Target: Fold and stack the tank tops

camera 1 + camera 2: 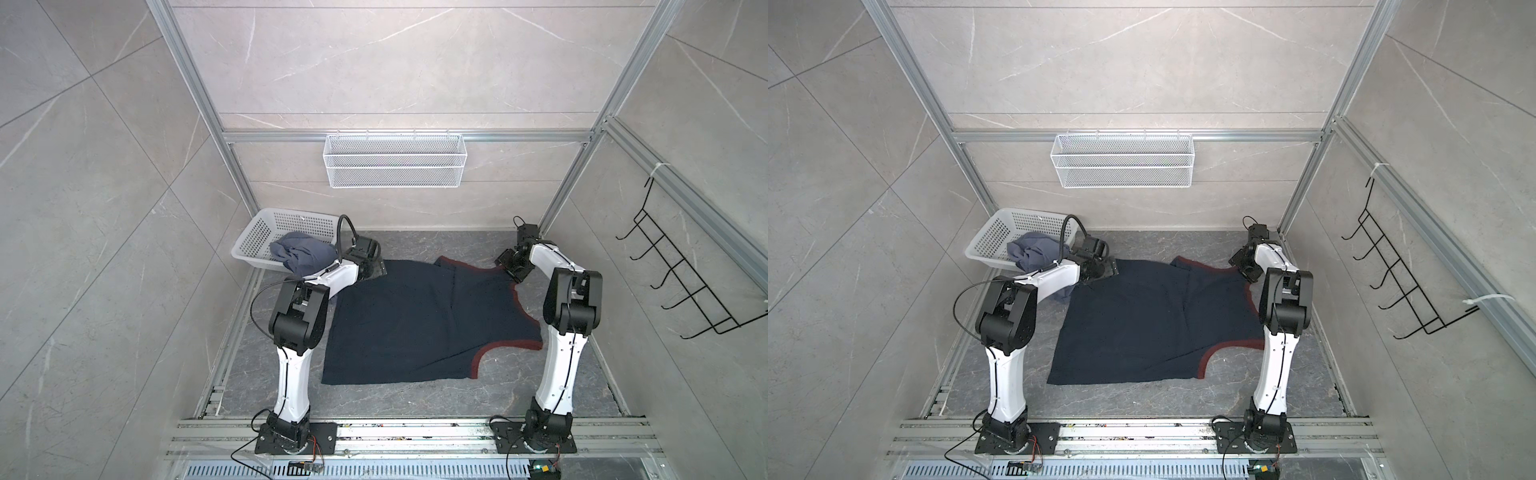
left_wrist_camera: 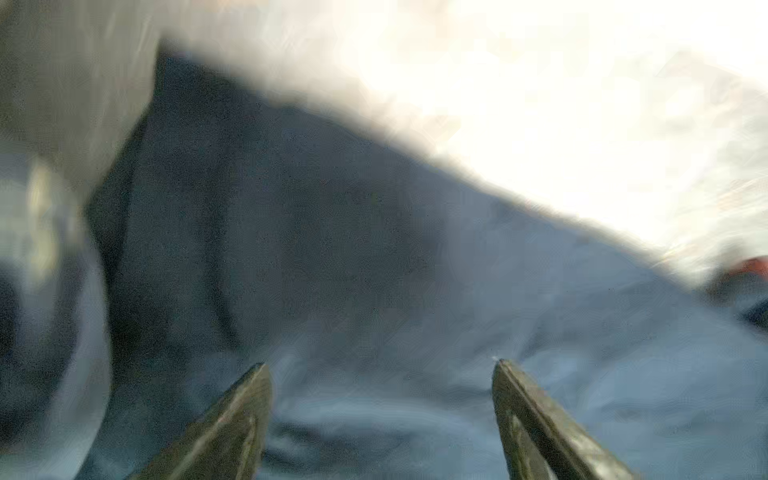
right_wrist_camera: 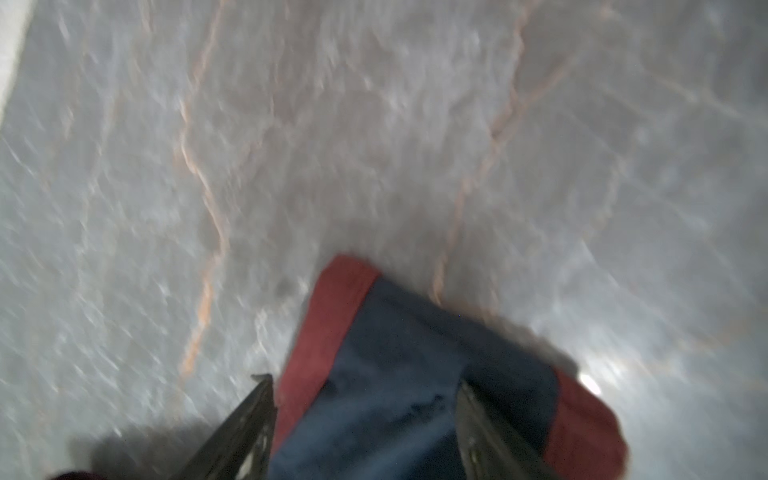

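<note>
navy top point(image 1: 415, 328) under down-angled left tool point(image 1: 375, 270), right tool point(image 1: 513, 271)

A navy tank top point(image 1: 415, 320) with red trim lies spread on the grey surface point(image 1: 415, 401), left gripper point(image 1: 376, 270) at its far left corner, right gripper point(image 1: 514, 268) at its far right strap. A blue-grey tank top point(image 1: 301, 253) sits crumpled in the white basket point(image 1: 257, 239), far left.

Top views: high, facing down, same whole cell. Wrist views: close above navy tank top point(image 3: 395, 374).
</note>
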You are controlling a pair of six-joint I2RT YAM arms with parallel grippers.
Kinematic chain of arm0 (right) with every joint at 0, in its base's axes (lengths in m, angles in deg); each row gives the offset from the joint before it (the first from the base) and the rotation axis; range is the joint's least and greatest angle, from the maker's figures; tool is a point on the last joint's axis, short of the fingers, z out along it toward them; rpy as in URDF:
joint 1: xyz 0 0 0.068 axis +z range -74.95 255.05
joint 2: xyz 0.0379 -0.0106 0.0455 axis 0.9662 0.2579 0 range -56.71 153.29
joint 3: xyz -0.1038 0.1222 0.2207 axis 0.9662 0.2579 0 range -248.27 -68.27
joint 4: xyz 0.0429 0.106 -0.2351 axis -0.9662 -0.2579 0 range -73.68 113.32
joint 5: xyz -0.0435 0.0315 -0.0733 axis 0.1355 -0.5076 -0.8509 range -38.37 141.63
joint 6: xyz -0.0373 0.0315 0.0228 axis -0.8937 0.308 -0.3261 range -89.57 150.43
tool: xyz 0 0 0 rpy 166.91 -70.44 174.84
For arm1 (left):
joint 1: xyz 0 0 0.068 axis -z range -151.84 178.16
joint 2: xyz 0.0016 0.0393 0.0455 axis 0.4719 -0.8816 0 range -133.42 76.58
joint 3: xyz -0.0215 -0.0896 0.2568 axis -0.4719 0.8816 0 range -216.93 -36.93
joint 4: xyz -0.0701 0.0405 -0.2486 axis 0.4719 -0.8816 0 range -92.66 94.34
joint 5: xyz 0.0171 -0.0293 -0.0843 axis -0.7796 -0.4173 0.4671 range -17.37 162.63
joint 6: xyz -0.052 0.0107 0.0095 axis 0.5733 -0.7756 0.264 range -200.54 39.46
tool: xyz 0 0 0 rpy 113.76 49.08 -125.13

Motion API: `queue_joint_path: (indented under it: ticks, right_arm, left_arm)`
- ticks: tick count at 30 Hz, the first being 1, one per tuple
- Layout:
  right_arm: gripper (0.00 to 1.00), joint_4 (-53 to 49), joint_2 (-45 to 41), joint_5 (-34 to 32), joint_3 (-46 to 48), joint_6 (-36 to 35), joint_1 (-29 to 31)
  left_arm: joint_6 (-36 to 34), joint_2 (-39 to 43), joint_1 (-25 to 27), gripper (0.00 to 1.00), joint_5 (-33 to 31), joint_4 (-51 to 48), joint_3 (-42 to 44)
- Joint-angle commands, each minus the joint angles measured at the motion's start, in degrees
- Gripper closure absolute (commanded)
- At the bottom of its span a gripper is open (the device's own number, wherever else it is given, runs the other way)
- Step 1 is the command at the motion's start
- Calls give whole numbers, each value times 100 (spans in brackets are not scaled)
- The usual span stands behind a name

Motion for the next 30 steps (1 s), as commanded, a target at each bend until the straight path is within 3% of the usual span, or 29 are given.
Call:
queue_joint_path:
  ticks: [1,8,17,30]
  right_arm:
    - [29,-109,-860,-89,476,-334,259]
    - [29,322,-1575,199,1603,-281,560]
    - [29,230,-1039,371,1850,-22,617]
    - [32,120,-957,86,2302,594,-151]
  left_arm:
    - [-425,-311,-33,14,101,-529,-672]
    - [-393,-499,-33,14,325,-423,-559]
    - [-476,-817,-110,14,360,-386,-686]
    - [-39,-1102,-478,14,47,-431,-658]
